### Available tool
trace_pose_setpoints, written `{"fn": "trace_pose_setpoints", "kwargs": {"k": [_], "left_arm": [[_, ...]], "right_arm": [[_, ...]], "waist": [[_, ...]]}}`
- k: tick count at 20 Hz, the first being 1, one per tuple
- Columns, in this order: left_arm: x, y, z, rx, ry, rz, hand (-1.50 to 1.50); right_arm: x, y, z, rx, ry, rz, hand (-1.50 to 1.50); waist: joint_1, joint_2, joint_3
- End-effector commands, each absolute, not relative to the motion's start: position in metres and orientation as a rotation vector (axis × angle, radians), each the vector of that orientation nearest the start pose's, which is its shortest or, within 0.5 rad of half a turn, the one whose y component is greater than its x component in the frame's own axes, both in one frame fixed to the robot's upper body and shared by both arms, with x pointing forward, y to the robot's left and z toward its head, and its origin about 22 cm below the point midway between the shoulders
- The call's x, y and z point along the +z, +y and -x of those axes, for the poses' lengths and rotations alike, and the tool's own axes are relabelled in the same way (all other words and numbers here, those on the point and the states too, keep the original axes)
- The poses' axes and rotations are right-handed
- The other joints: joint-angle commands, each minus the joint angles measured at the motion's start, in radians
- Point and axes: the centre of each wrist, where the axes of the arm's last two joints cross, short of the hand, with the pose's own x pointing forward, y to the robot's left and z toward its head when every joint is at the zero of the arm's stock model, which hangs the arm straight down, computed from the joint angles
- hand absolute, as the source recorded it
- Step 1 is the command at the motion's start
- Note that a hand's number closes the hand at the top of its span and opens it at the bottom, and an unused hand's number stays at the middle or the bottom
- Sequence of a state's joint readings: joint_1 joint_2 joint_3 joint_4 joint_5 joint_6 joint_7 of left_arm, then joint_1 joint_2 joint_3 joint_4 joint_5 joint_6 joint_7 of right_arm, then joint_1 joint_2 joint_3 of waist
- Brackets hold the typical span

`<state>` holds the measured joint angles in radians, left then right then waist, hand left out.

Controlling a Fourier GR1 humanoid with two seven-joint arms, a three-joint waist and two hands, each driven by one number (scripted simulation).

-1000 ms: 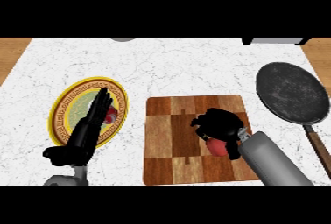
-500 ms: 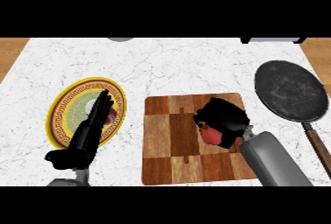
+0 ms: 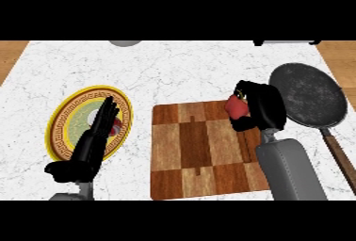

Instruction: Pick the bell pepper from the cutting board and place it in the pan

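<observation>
My right hand [image 3: 261, 106] is curled round the red bell pepper [image 3: 237, 108], which shows at the hand's left side. Hand and pepper sit over the far right corner of the wooden cutting board [image 3: 195, 150], close to the left rim of the dark round pan [image 3: 309, 94]. Whether the pepper touches the board I cannot tell. The pan's brown handle [image 3: 338, 153] runs toward the near right. At the left, my left hand [image 3: 94, 141] rests open with straight fingers pointing away, lying over the plate.
A yellow-rimmed patterned plate [image 3: 66, 122] lies on the white marble counter [image 3: 181, 66] at the left. A grey round object [image 3: 125, 43] and a pale object [image 3: 285, 42] show at the far edge.
My right hand has carried the pepper from the middle right of the board toward the far right, nearer the pan. The left hand has stayed in place.
</observation>
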<state>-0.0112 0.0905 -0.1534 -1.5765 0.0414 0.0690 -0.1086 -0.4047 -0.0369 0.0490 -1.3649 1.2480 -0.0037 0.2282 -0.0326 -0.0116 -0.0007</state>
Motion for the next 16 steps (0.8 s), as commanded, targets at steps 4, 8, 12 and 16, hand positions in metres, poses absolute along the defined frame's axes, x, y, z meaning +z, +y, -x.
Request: {"fn": "trace_pose_setpoints", "kwargs": {"k": [4, 8, 12, 16], "left_arm": [[0.001, 0.198, -0.239, -0.125, -1.691, 0.068, 0.00], [0.012, 0.208, -0.246, -0.148, -1.701, 0.078, 0.00], [0.008, 0.212, -0.248, -0.129, -1.704, 0.053, 0.00], [0.020, 0.201, -0.253, -0.139, -1.712, 0.061, 0.00]], "right_arm": [[0.102, -0.145, -0.323, 0.467, -1.353, 1.209, 1.50], [0.115, -0.147, -0.335, 0.312, -1.303, 1.210, 1.50], [0.095, -0.208, -0.332, 0.183, -1.317, 1.229, 1.50], [0.077, -0.230, -0.345, 0.156, -1.309, 1.283, 1.50]], "waist": [[0.038, 0.008, 0.000], [0.041, 0.011, 0.001], [0.031, 0.012, 0.001], [0.037, 0.013, 0.001]]}}
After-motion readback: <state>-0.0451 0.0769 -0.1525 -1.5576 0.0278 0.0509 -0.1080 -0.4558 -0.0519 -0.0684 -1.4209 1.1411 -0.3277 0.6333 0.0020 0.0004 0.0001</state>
